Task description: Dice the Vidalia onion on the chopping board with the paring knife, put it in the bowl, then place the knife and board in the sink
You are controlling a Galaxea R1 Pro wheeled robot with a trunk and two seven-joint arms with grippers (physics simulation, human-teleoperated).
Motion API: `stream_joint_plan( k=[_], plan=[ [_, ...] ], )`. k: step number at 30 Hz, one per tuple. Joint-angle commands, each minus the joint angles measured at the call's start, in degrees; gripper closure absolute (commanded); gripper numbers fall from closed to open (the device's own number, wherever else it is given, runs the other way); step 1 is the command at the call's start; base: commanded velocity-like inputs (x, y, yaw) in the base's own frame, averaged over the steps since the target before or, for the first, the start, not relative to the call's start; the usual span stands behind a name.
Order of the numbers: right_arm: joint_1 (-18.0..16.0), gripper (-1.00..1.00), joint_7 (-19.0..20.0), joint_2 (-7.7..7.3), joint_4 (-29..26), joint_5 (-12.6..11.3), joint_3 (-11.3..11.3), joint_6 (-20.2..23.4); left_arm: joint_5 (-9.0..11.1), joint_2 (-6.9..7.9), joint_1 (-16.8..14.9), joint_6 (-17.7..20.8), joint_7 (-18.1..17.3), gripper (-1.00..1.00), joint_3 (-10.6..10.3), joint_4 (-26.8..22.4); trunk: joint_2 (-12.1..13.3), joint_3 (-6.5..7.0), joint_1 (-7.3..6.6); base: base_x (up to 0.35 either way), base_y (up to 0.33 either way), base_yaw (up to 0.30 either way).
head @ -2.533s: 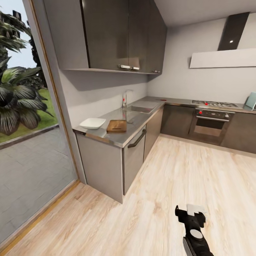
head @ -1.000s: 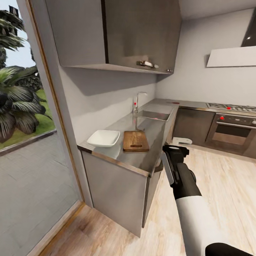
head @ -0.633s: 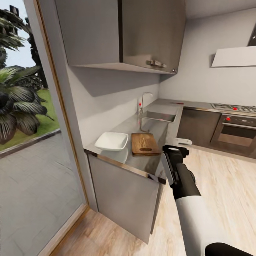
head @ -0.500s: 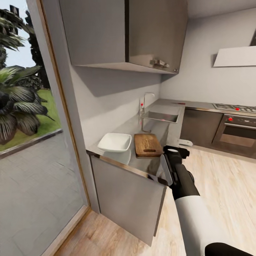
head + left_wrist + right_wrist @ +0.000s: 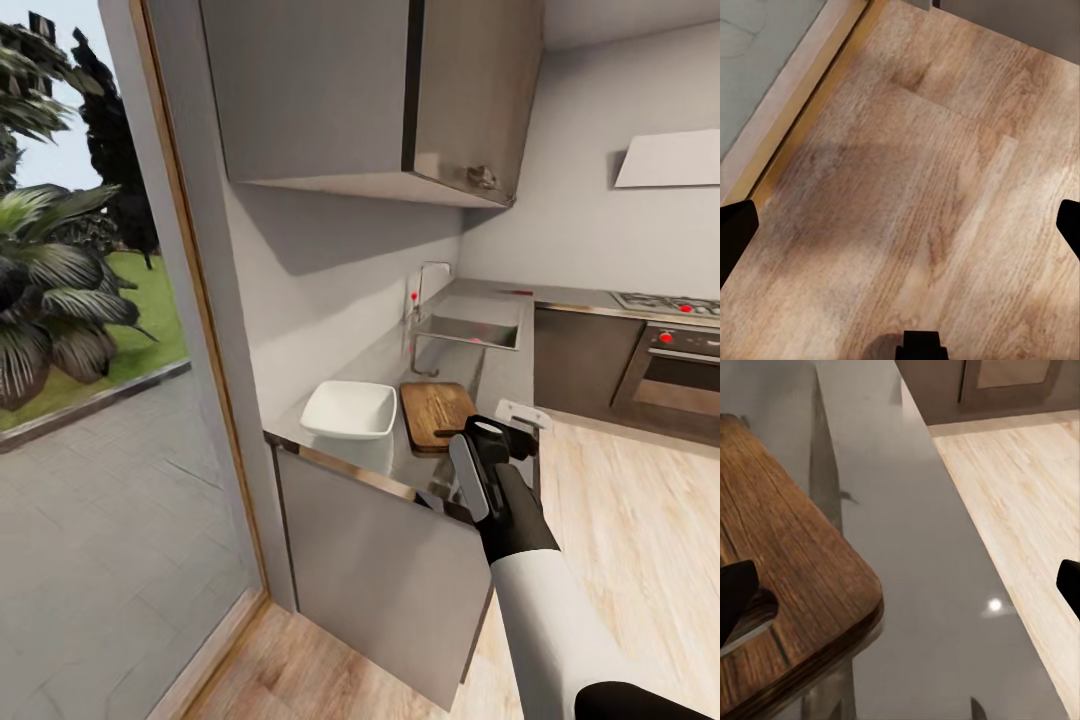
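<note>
The grey countertop runs away from me along the wall. On its near end a white squarish bowl sits beside the dark wooden chopping board. Farther back are the sink and its chrome faucet; the basin's inside is hidden, so the onion is out of sight. A tiny red item lies beyond the sink, too small to name. My right gripper hovers open over the counter's near corner, beside the board and its slot end. My left gripper hangs open above the wooden floor.
Dark wall cabinets hang over the counter. An oven with red knobs and a range hood stand at the right. A glass wall with a wooden frame borders the left. Wooden floor opens to the right.
The camera has rolled closer to the counter's near end, so bowl and board look larger. My right arm has risen from low over the floor to the counter's corner by the board.
</note>
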Motion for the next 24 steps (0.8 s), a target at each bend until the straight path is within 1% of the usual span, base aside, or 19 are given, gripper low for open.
stream_joint_plan(
  k=[1, 8, 22, 24],
  plan=[
    [-0.06, -1.00, -0.29, 0.02, -0.07, -0.34, -0.02, 0.26, -0.03, -0.01, -0.03, -0.18, -0.05, -1.00, 0.11, 0.03, -0.03, -0.06, 0.00, 0.007, 0.014, 0.000],
    [-0.05, -1.00, -0.32, 0.02, -0.07, -0.41, -0.03, 0.25, 0.00, -0.02, -0.03, -0.18, -0.04, -1.00, 0.10, 0.09, -0.03, -0.06, 0.00, 0.001, 0.002, 0.000],
    [-0.08, -1.00, -0.32, 0.02, 0.39, -0.57, 0.08, -0.07, 0.07, -0.02, -0.03, -0.18, -0.06, -1.00, 0.12, 0.11, 5.58, 2.45, -3.08, 0.000, 0.000, 0.000],
    [-0.07, -1.00, -0.32, 0.02, 1.42, -1.37, 0.11, -0.09, 0.08, -0.02, -0.03, -0.18, -0.05, -1.00, 0.12, 0.11, 6.39, 2.81, -3.52, 0.000, 0.000, 0.000]
  ],
)
